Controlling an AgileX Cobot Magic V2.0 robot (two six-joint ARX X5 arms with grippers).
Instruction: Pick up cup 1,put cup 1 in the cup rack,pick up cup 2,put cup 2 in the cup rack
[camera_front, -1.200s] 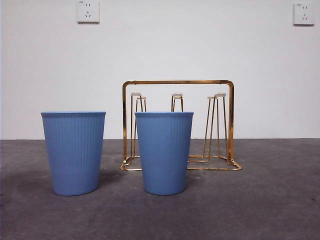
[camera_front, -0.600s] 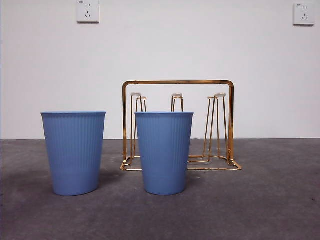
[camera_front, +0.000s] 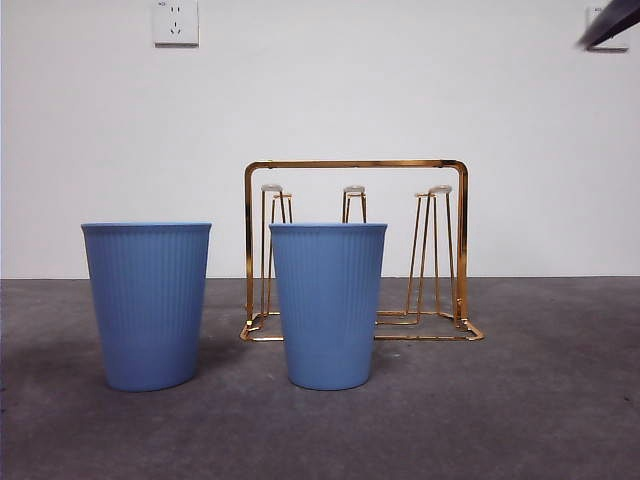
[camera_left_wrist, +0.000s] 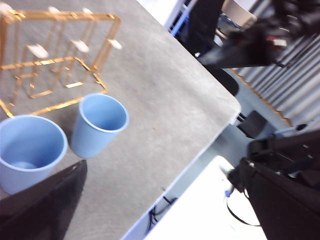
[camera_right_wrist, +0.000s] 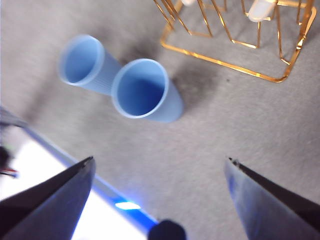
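Two blue ribbed cups stand upright on the grey table, one at the left (camera_front: 147, 305) and one in the middle (camera_front: 328, 305); I cannot tell which is cup 1. Behind the middle cup stands the gold wire cup rack (camera_front: 355, 250), its white-tipped pegs bare. My right gripper (camera_right_wrist: 160, 172) is open high above the table, with the middle cup (camera_right_wrist: 145, 92), the left cup (camera_right_wrist: 82, 62) and the rack (camera_right_wrist: 235, 35) below it. My left gripper (camera_left_wrist: 160, 210) is also open, high and off to the side of the cups (camera_left_wrist: 100, 122) (camera_left_wrist: 30, 150) and rack (camera_left_wrist: 55, 55).
A black arm tip (camera_front: 608, 22) shows at the front view's top right corner. Two wall sockets (camera_front: 176, 22) sit on the white wall behind. The left wrist view shows the table's rounded edge (camera_left_wrist: 220, 125) and the other arm (camera_left_wrist: 250, 45) beyond it.
A black arm tip has come into the front view's top right corner. The cups and the rack have not moved.
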